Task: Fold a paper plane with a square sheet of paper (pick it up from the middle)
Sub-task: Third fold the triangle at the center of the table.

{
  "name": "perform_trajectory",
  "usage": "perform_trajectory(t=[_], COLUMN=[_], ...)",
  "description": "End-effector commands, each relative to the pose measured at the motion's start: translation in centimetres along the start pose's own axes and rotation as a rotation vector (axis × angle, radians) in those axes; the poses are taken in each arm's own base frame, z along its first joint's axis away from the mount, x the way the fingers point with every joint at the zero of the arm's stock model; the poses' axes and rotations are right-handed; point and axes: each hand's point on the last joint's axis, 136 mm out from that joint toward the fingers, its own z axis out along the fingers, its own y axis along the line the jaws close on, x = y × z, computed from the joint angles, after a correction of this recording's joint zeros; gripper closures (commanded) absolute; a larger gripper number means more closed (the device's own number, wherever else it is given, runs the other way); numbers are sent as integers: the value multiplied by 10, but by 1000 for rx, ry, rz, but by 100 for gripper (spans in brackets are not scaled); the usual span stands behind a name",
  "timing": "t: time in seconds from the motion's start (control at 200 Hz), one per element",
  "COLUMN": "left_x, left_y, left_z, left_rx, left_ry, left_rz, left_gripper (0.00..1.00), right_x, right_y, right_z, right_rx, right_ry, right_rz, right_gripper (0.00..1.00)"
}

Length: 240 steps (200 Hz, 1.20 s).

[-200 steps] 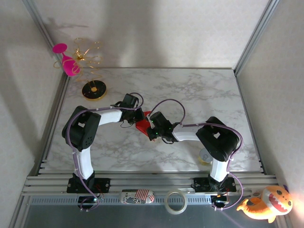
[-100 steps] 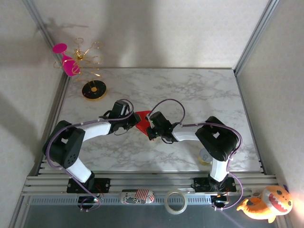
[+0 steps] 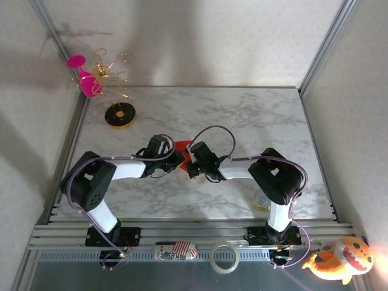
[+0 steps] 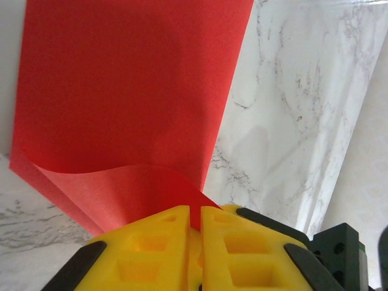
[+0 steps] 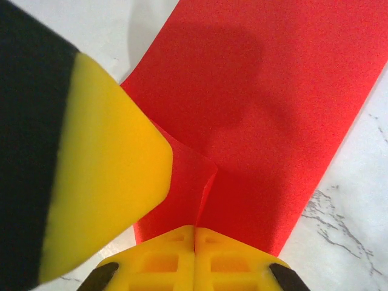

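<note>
left gripper (image 4: 194, 225) slightly open, right gripper (image 5: 195, 244) pinches the sheet (image 4: 121, 91), mostly hidden overhead.

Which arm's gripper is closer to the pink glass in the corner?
Left. The left gripper is at the paper mid-table, on the side facing the glass. The right gripper pinches it from the opposite side, slightly farther from the glass.

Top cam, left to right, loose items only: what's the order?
pink wine glass → black-and-gold disc → red sheet of paper → tape roll → orange plush toy
</note>
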Motion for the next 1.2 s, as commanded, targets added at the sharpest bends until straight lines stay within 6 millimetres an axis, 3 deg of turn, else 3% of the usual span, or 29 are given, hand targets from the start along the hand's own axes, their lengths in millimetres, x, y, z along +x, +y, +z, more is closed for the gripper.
perform_trajectory(t=[0.0,0.18,1.016,1.197], left_x=[2,5,6,2], left_y=[7,26,47,36], left_z=[4,6,12,9], left_rx=[-12,-73,-139,-114], left_ry=[-2,-4,-8,-11], left_rz=[-8,-25,-25,-11], left_gripper=[87,88,88,88], right_x=[26,25,23,19], right_y=[-16,-16,-13,-11], right_z=[9,9,9,9], right_rx=[58,58,40,34], right_ry=[90,91,90,79], right_rz=[11,8,14,16], right_gripper=[92,92,92,92])
